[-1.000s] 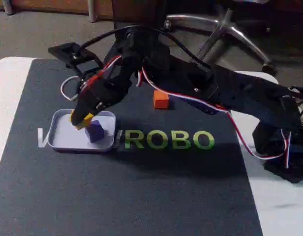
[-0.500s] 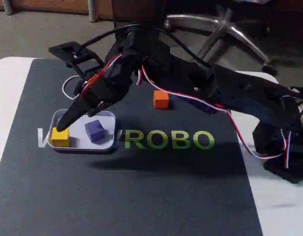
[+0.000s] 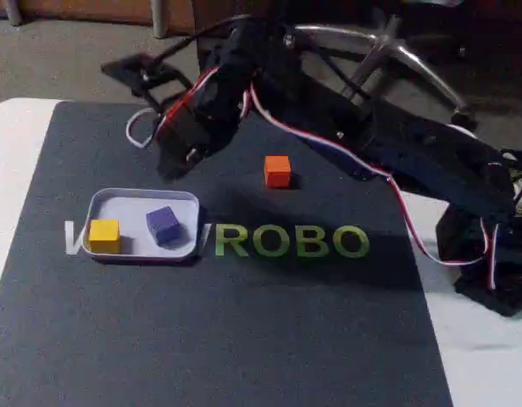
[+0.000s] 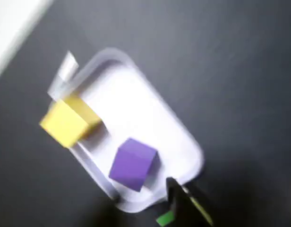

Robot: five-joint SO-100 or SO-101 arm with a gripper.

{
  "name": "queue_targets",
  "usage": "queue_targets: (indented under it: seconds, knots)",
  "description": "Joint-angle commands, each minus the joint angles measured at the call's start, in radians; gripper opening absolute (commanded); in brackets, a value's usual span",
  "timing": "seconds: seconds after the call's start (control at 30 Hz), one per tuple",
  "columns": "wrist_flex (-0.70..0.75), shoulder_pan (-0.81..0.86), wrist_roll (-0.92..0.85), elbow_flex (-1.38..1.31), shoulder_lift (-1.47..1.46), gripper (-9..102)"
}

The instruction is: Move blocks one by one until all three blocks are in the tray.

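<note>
- Tray holds yellow block at its left end and purple block beside it.
- Orange block sits on the mat, apart from the tray.
- Gripper hangs above the mat, holding nothing; finger spread cannot be told.

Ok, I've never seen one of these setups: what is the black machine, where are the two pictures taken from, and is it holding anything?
The black machine is a small robot arm with a two-finger gripper. The fixed view looks across the table at the dark mat; the wrist view rides on the arm, looking down. On the mat sits a white tray holding a yellow block and a purple block. An orange block lies on the mat outside the tray. The gripper hangs above the mat and appears to hold nothing.
</note>
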Motion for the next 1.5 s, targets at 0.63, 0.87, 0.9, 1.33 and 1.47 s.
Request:
queue_targets:
  seconds: [0.63,0.87,0.9,1.33,1.47]
  knots:
    - [0.003,0.149,-0.322,1.132,0.923,-8]
    - [-0.012,0.224,-0.5,1.494,1.187,-8]
    - [-0.021,0.232,-0.522,1.522,1.207,-8]
    - [-0.187,0.276,-0.675,1.694,1.186,-8]
    - [-0.252,0.276,-0.678,1.732,1.175,-8]
